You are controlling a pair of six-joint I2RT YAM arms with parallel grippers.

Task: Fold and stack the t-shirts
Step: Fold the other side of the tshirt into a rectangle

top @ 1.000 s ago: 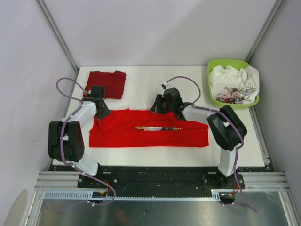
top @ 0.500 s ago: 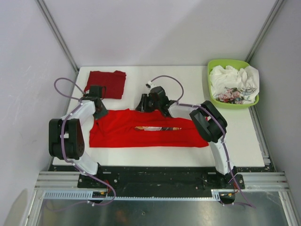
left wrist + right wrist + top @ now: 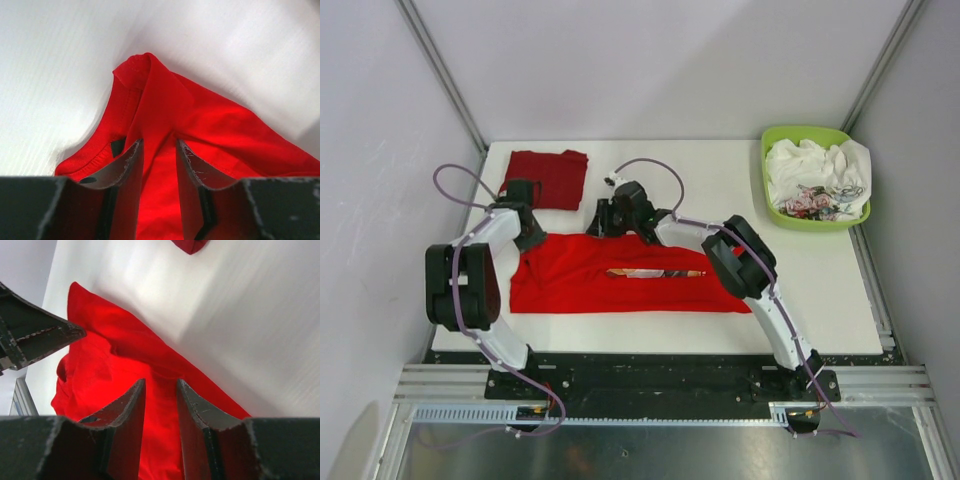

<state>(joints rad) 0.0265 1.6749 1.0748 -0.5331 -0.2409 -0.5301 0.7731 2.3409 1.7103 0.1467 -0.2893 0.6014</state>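
Up close, the left end effector (image 3: 159, 150) is nearly closed, poised over a fold of the bright red t-shirt (image 3: 200, 120). The right end effector (image 3: 161, 390) is poised over its edge too. From above, it lies spread on the white counter (image 3: 720, 170), with a dark red t-shirt (image 3: 548, 178) folded just behind it.

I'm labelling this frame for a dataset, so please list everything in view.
bright red t-shirt: one, bright red, folded into a long band across the near middle of the table, printed strip showing
darker red t-shirt: one, dark red, folded, far-left corner
basket: one, lime green, far-right corner
crumpled cloth: a heap, count unclear, mostly white, inside the basket
table: one, white
left gripper: one, black, over the bright red t-shirt's far-left edge
right gripper: one, black, over its far edge
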